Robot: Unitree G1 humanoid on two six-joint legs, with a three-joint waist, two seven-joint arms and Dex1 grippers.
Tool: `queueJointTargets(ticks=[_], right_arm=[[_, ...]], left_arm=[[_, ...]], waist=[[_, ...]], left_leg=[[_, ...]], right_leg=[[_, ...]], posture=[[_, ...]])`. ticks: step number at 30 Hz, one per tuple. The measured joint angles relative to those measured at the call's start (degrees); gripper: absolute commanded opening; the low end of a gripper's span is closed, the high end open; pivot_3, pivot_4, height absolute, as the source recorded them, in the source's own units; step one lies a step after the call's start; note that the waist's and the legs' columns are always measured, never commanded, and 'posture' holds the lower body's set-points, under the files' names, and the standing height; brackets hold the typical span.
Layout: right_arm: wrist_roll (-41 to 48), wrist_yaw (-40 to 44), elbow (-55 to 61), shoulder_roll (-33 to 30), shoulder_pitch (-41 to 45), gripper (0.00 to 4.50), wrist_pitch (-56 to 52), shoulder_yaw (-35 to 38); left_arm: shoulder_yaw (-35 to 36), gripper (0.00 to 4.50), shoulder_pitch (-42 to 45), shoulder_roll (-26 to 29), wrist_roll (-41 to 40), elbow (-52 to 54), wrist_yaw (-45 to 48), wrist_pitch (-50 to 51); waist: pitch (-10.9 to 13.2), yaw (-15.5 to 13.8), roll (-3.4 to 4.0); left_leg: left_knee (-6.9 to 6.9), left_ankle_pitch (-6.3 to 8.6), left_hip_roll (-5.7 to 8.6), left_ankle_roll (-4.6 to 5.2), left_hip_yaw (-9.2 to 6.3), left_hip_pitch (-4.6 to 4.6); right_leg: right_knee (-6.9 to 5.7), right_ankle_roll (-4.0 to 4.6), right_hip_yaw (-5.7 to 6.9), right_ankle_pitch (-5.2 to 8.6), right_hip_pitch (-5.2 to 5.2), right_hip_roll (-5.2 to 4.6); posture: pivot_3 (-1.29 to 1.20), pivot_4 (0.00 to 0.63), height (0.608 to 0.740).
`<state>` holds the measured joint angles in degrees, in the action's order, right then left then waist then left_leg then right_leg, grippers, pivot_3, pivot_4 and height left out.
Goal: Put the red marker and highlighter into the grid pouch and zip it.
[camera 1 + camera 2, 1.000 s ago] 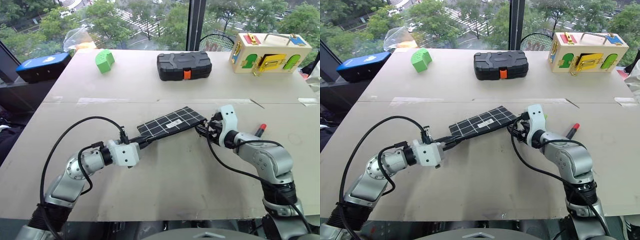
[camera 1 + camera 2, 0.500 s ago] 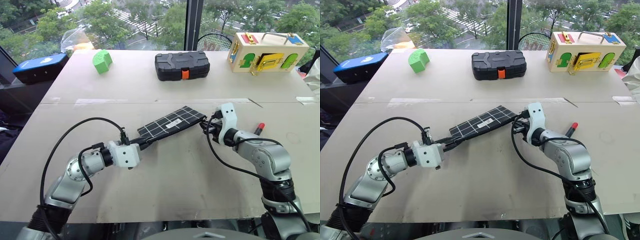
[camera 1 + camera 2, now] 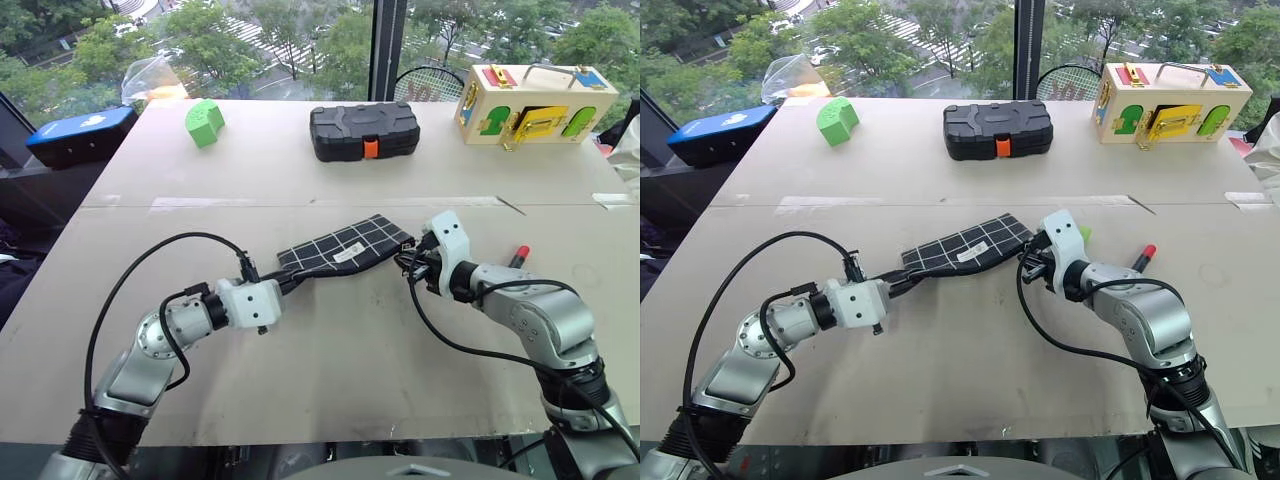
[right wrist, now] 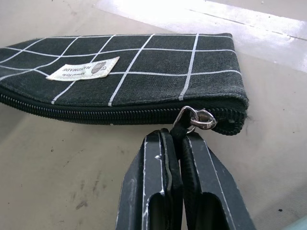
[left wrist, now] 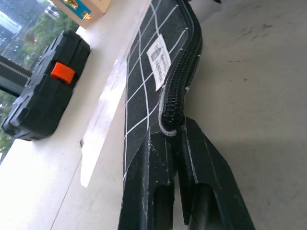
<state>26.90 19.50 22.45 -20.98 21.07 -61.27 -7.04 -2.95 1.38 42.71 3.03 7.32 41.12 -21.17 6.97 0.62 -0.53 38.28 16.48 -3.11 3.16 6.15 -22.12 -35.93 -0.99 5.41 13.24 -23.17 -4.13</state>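
Our left gripper [image 3: 283, 287] clamps the near end of the grid pouch [image 3: 345, 247], whose long axis runs toward our right gripper [image 3: 410, 262], pinched on the zipper cord [image 4: 181, 129]. The red marker [image 3: 520, 256] lies just beyond our right arm.

Pale table [image 3: 330, 340] with black case [image 3: 365, 130], green block [image 3: 206, 121], red marker [image 3: 518, 257].

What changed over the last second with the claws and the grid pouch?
The right claw stayed shut on the zipper pull cord at the far end of the grid pouch, and that end sagged slightly. The left claw stayed shut on the pouch's near end. The red marker and black case stayed put.
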Motion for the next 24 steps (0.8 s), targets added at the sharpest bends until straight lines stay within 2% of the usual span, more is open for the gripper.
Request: queueJointTargets(ticks=[24], right_arm=[[-1.42,-0.18,0.29,1.67,0.12,0.04,-3.58,-1.09]], left_arm=[[1.93,0.00,-1.15,-3.61,-0.40,0.95,-1.97,1.60]], waist=[[0.01,0.02,-0.01]], left_leg=[[-0.01,0.02,-0.01,0.02,-0.01,-0.01]], right_leg=[[0.02,0.01,0.00,0.00,0.00,-0.10]], posture=[[0.00,0.150,0.740]])
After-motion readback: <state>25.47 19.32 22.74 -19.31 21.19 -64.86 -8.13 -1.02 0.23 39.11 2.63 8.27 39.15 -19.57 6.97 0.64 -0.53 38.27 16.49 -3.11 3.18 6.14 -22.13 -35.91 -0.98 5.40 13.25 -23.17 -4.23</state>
